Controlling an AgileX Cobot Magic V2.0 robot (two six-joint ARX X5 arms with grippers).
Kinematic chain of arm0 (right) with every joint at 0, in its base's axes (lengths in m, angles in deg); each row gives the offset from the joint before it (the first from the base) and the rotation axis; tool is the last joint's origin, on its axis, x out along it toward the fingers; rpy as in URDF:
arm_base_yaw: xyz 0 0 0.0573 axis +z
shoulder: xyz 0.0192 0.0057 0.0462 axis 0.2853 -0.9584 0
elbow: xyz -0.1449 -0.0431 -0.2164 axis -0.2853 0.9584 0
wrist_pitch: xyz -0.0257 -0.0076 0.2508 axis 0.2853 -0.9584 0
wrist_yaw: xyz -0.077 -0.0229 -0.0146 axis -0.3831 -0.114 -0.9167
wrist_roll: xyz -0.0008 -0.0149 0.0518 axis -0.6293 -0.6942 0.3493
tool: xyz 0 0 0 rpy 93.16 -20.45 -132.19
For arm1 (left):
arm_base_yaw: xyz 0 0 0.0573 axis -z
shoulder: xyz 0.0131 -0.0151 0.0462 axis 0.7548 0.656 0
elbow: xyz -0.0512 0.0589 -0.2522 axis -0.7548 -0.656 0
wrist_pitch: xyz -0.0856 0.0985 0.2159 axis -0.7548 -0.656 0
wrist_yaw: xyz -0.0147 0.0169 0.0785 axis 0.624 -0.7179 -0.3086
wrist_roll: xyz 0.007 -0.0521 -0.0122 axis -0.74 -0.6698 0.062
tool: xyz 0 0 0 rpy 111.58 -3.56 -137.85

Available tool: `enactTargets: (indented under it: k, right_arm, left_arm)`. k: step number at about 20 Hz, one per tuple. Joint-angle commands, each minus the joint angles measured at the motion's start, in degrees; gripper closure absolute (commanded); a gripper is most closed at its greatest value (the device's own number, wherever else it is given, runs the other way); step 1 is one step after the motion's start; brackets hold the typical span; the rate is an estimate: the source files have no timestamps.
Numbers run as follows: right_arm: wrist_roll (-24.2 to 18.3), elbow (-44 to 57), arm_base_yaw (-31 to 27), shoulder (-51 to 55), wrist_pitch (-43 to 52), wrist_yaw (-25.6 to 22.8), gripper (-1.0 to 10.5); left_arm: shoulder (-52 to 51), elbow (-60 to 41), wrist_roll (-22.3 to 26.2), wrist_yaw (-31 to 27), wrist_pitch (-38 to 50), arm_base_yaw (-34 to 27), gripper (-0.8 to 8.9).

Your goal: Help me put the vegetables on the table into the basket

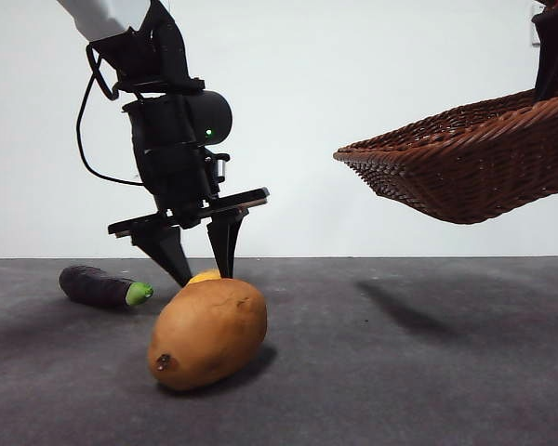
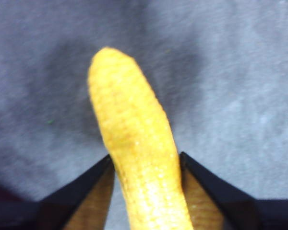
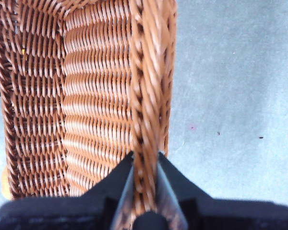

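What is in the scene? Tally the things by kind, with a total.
Potato: 1
Eggplant: 1
Yellow lumpy vegetable, in the left tool: 1
Basket, held up by the right tool: 1
Total: 4

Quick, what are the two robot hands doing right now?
Left gripper: closing on the yellow piece, down at the table.
Right gripper: closed on the basket rim, holding it in the air.

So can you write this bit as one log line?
left gripper: closing on corn | right gripper: holds basket aloft | potato, eggplant: on table
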Motion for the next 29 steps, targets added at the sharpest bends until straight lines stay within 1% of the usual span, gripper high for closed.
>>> enactTargets:
  k: [1,3,4,6,7,8,9,10,11,12,14,16,18,20,21,23,24,25,26,29]
  right_arm:
    - [-0.4,0.3,0.0,0.5,0.5,1.0,9.6]
    - [-0.4,0.3,0.0,0.5,0.7,1.0,9.6]
    - [-0.4,0.3,0.0,0.5,0.7,1.0,9.6]
    - [-0.4,0.3,0.0,0.5,1.0,1.0,9.6]
    - [-0.4,0.3,0.0,0.5,1.2,1.0,9.6]
    - [-0.4,0.3,0.0,0.5,1.2,1.0,9.6]
    - [-0.4,0.3,0.0,0.5,1.2,1.0,9.6]
    - [-0.4,0.3,0.0,0.5,1.2,1.0,9.6]
    - [-0.4,0.3,0.1,0.5,1.2,1.0,9.6]
    - [-0.4,0.3,0.5,0.5,1.2,1.0,9.6]
    - [-0.3,0.3,1.6,0.5,0.8,1.0,9.6]
    - [-0.3,0.3,3.1,0.5,0.2,1.0,9.6]
    - [-0.2,0.3,5.1,0.5,0.0,1.0,9.6]
    - [-0.2,0.3,7.2,0.5,-0.3,1.0,9.6]
    - [-0.2,0.3,8.2,0.5,0.0,0.9,9.6]
    - [-0.2,0.3,9.7,0.5,0.2,0.8,9.6]
    - [-0.2,0.3,10.3,0.5,0.1,0.8,9.6]
    - [-0.2,0.3,10.6,0.5,0.1,0.7,9.6]
    - [-0.2,0.3,10.6,0.5,0.0,0.7,9.6]
    - [-0.2,0.3,10.6,0.5,0.0,0.5,9.6]
  left_arm:
    - [0.5,-0.1,0.5,0.5,1.1,0.2,8.23]
    - [-0.8,1.4,0.9,4.5,0.3,-0.2,8.23]
    - [-1.7,3.3,1.4,6.0,-1.4,-0.4,8.22]
    - [-3.9,8.8,5.5,6.2,-7.5,-0.4,8.22]
    - [-5.3,11.5,7.0,6.3,-9.9,-0.1,8.22]
    - [-7.2,13.8,7.3,6.4,-11.2,0.5,8.22]
    - [-9.4,15.1,7.3,7.2,-11.0,1.3,8.22]
    - [-11.6,15.7,6.5,9.9,-9.4,2.4,8.22]
    - [-13.2,15.8,5.2,14.5,-6.4,3.9,8.22]
    - [-13.9,15.8,4.2,17.4,-3.6,5.7,8.22]
    - [-13.7,15.8,1.8,17.9,-0.7,9.3,8.22]
    - [-12.5,15.8,1.2,17.8,2.1,12.4,8.22]
    - [-11.2,15.8,0.3,16.2,1.9,13.6,8.22]
    - [-9.8,15.8,0.3,14.8,-0.3,13.7,8.11]
    - [-9.2,15.8,0.3,14.8,-1.2,13.7,7.65]
    - [-8.7,15.8,-1.0,14.0,-1.5,13.7,4.27]
    - [-8.7,15.8,-1.5,11.8,-1.6,13.7,2.27]
    - [-8.7,15.8,-2.6,9.4,-1.9,13.7,1.29]
    - [-8.7,15.8,-2.7,8.4,-2.0,13.7,1.19]
    - [-8.7,15.8,-2.8,9.1,-2.0,13.7,1.21]
